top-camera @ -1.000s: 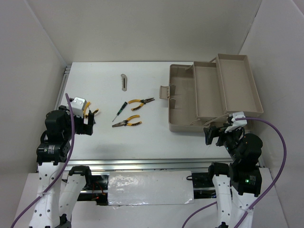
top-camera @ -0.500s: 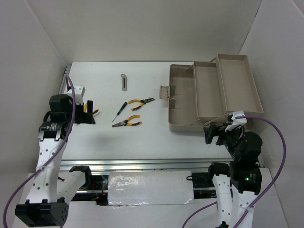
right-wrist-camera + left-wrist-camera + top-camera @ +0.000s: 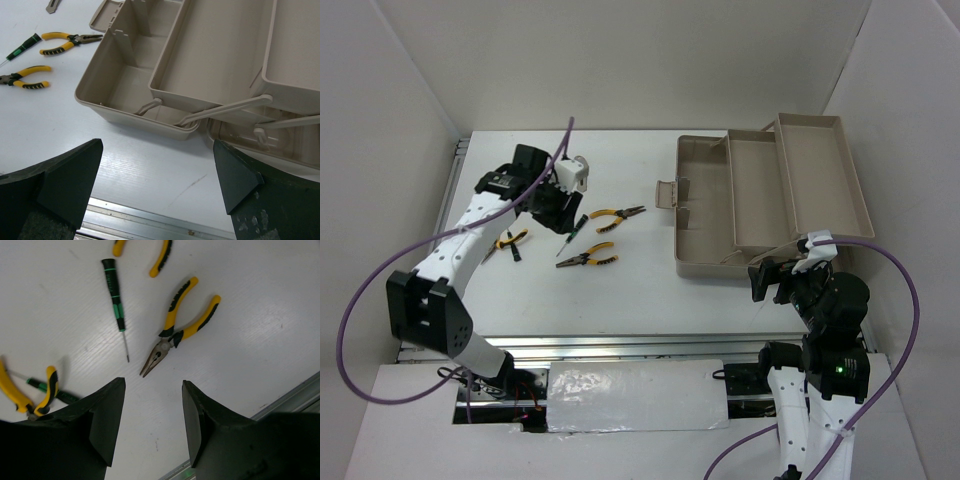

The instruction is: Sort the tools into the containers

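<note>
left gripper [image 3: 152, 425]: jaws partly spread, holding nothing
pliers [image 3: 181, 322]: flat on the table [image 3: 240, 365], just ahead of the jaws, nose toward the gap, handles slanting away
screwdriver [image 3: 114, 295]: just beside the pliers, tip also toward the jaws
right gripper [image 3: 155, 185]: jaws wide, holding nothing, by the toolbox [image 3: 125, 117]
nearer arm: the left one

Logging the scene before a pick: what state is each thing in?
toolbox: open, trays folded out, visible compartments empty.
left gripper: open, holding nothing.
right gripper: open, holding nothing.
near pliers: jaws shut, flat on table.
far pliers: jaws slightly open, flat on table.
outer pliers: on table, jaws hidden.
screwdriver: loose on table.
grey metal piece: flat on table.
</note>
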{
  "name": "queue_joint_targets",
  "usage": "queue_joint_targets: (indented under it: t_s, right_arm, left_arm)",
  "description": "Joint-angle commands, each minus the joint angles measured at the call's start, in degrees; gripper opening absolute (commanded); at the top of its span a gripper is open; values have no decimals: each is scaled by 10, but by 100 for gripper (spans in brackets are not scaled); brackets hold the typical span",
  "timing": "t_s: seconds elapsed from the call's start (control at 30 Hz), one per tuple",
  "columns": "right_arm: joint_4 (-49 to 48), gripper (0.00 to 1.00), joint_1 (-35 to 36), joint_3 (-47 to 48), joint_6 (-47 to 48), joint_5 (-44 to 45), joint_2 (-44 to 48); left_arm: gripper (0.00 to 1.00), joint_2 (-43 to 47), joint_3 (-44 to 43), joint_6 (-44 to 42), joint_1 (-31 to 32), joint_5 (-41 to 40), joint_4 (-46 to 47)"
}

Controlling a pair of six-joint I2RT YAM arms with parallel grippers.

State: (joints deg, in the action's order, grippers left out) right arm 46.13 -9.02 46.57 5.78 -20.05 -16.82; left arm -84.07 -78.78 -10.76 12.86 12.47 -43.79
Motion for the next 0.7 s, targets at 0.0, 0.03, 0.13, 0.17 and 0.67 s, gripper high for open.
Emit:
queue_joint_targets:
  t_s: [0.0,0.03,0.13,0.17,0.67]
  right_arm:
    - [-33,100,-5,-4,-5,12,-8]
    - [-33,100,-4,-5,-4,11,-7]
    - [-34,100,-4,-6,-4,9,-7]
    - [-33,100,-4,-6,-4,11,-8]
    - [-33,100,-5,-6,-2,5,-15]
  left_arm:
    - [61,-57,-37,-51,37,48,-26]
    - [56,-71,-44,-48,54,29,-24]
    - [46,-124,-57,-37,87,1,-18]
    - [44,-136,-59,-33,93,-2,-15]
    - [47,-284,-78,-28,141,-73,49]
